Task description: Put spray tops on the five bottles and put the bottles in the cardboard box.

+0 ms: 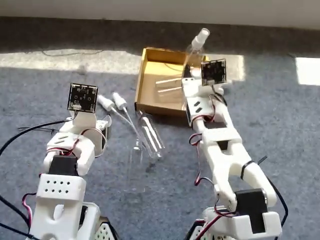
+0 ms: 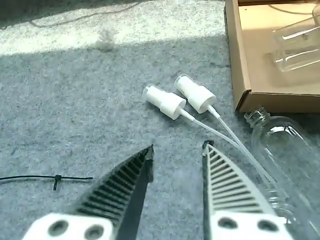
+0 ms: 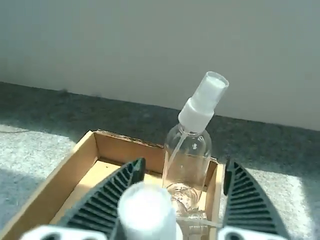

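My left gripper [image 2: 177,150] is open and low over the grey carpet. Just beyond its fingertips lie two white spray tops [image 2: 172,102] [image 1: 112,102] with long tubes. A clear topless bottle [image 2: 287,150] lies beside them, and another such bottle lies between the arms. The cardboard box [image 1: 147,75] holds clear bottles lying flat [image 1: 167,85]. At the box's far side a bottle with a spray top [image 3: 192,145] [image 1: 197,45] stands upright between the open jaws of my right gripper [image 3: 182,165], untouched by them. A blurred white cap [image 3: 147,210] sits close under the right wrist camera.
A wall runs behind the box. A thin black cable tie [image 2: 55,178] lies on the carpet beside the left gripper. Black cables trail left of the left arm [image 1: 75,145]. The right arm [image 1: 220,140] stretches over the box's near right corner.
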